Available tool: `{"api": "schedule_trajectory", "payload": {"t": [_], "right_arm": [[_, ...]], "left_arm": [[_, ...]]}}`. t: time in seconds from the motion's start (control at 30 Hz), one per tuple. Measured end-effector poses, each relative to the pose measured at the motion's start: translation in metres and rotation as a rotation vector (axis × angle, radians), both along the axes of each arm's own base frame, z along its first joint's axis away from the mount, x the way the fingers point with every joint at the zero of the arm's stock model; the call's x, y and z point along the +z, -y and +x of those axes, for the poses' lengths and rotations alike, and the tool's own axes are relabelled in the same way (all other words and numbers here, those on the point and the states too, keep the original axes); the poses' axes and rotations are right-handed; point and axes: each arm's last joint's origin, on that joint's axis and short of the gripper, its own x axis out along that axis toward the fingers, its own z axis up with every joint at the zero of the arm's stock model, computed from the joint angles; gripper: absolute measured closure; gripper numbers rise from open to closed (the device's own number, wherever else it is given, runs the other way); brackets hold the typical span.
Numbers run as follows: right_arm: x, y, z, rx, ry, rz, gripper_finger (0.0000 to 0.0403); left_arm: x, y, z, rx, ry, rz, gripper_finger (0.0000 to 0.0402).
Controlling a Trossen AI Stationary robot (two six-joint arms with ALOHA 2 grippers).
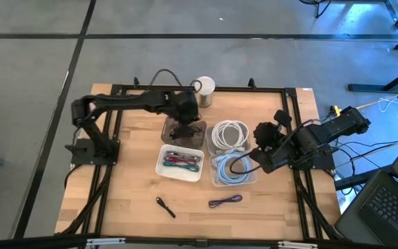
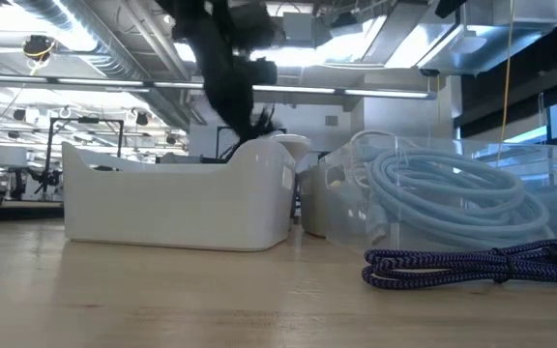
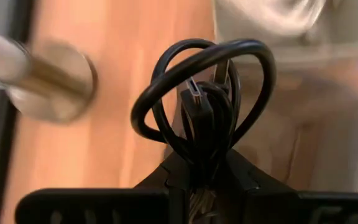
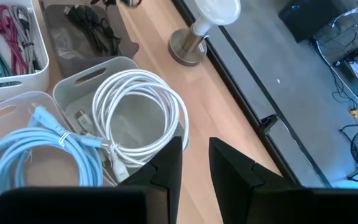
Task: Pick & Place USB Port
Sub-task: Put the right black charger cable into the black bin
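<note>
Overhead, ducts and strip lights beyond the pale wooden table [image 1: 130, 200].

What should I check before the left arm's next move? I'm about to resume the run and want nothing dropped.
1. Left gripper shut on the black cable: ok.
2. Cable coiled, no loop trailing: ok.
3. Left gripper over the smoky bin: ok.
4. Whether the cable hangs clear of the bin's rim: cannot tell.
5. Right gripper open, parked by the white cable's bin, away from the left arm: ok.
</note>
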Motion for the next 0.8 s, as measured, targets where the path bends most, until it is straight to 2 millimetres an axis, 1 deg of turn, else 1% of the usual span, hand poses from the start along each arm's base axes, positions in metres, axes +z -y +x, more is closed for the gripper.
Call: {"api": "schedule_trajectory", "payload": {"t": [0.17,0.33,0.5,0.6,0.67,0.73,0.8], "right_arm": [[0.000,0.000,0.000,-0.002,0.002,0.002,0.0319],[0.000,0.000,0.000,-0.001,0.001,0.001,0.0319],[0.000,0.000,0.000,-0.001,0.001,0.000,0.0319],[0.000,0.000,0.000,-0.002,0.002,0.001,0.0319],[0.000,0.000,0.000,-0.002,0.002,0.001,0.0319],[0.000,0.000,0.000,-0.002,0.002,0.001,0.0319],[0.000,0.000,0.000,-0.002,0.002,0.002,0.0319]], "left_arm": [[-0.035,0.005,0.008,-0.042,-0.167,-0.033,0.0365],[-0.060,0.014,0.013,-0.094,-0.292,-0.036,0.0365],[-0.080,0.022,0.017,-0.166,-0.395,-0.002,0.0365],[-0.087,0.025,0.019,-0.213,-0.428,0.020,0.0365],[-0.088,0.028,0.020,-0.251,-0.436,0.035,0.0361],[-0.088,0.031,0.021,-0.261,-0.439,0.059,0.0340],[-0.086,0.035,0.022,-0.262,-0.441,0.099,0.0310]]}}
